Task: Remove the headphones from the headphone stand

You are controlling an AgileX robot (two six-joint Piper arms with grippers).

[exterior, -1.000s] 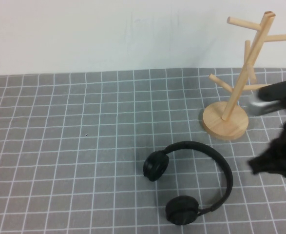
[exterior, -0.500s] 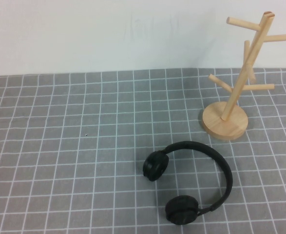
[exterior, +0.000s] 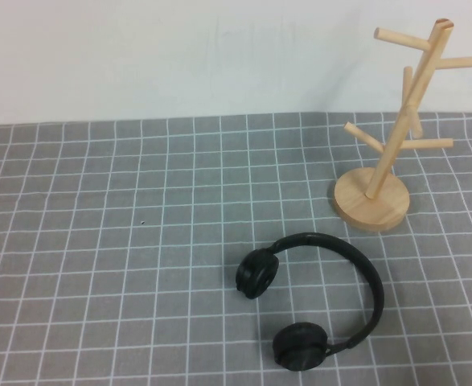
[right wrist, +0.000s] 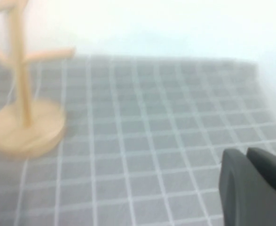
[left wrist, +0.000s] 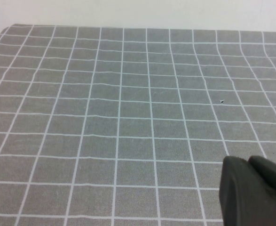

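The black headphones [exterior: 370, 283] lie flat on the grey checked cloth at the front centre, clear of the stand. The wooden headphone stand [exterior: 372, 201] stands upright at the back right with bare pegs; it also shows in the right wrist view [right wrist: 27, 129]. My left gripper [left wrist: 248, 162] is shut and empty, low over bare cloth, out of the high view. My right gripper [right wrist: 246, 153] is shut and empty, over the cloth beside the stand and apart from it, also out of the high view.
The grey cloth with white grid lines [exterior: 123, 241] covers the table. A white wall [exterior: 179, 56] runs along the back edge. A tiny dark speck [exterior: 143, 222] lies on the cloth at the left centre.
One second ago my right arm showed at the right edge of the high view by the stand; it has withdrawn out of that view. The headphones and stand have not moved.
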